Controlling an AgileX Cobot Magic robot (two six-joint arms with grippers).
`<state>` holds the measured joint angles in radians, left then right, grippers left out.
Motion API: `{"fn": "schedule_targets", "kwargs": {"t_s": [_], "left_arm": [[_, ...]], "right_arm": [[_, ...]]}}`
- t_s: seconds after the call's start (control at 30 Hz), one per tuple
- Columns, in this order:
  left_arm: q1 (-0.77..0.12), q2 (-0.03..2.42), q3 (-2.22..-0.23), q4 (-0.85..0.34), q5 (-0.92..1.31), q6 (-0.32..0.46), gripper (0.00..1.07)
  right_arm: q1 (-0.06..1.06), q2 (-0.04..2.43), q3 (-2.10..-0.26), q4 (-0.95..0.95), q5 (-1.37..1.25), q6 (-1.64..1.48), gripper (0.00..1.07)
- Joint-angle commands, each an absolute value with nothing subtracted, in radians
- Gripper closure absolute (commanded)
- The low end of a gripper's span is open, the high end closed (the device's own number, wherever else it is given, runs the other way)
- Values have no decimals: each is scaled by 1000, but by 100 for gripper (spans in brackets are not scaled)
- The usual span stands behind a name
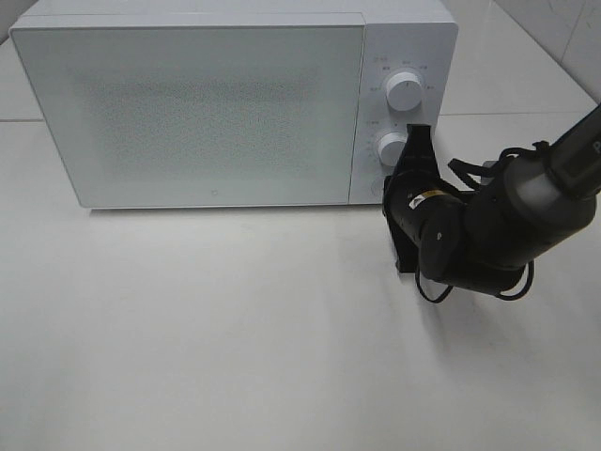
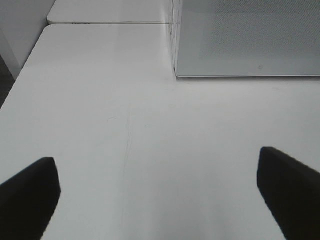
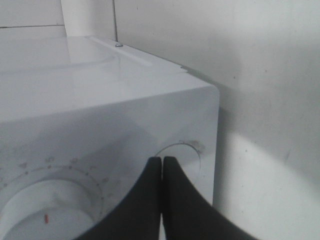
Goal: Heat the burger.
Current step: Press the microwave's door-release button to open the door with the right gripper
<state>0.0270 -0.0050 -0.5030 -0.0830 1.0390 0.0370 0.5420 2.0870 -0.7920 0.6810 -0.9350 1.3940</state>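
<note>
White tabletop [image 1: 235, 329], right claw [image 1: 420, 130] seemingly against microwave [image 1: 207, 113]

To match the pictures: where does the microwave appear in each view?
Exterior high: microwave across the back, door shut.
Left wrist: its door corner, beyond the open left gripper.
Right wrist: its control panel, behind the shut right gripper.
Shared landmark: lower knob, exterior and right wrist.

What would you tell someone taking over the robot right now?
Left gripper: open, holding nothing, over the bare table.
Right gripper: fingers shut, empty, tips at the microwave, by its lower knob and a round button.
Burger: not in view. The door is closed, so it may be inside.
Done: cannot tell.
Left: set or start the heating.
</note>
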Motion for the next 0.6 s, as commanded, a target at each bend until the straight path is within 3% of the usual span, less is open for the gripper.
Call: {"fn": "schedule_targets", "kwargs": {"t_s": [0.03,0.6], "left_arm": [[21,-23,-499,-81,1038,36,6],[21,-23,-499,-81,1038,36,6]], "right_arm": [[532,2087,-806,674,-899,1375,107],[527,2153,-874,663,-936,1388,107]]}}
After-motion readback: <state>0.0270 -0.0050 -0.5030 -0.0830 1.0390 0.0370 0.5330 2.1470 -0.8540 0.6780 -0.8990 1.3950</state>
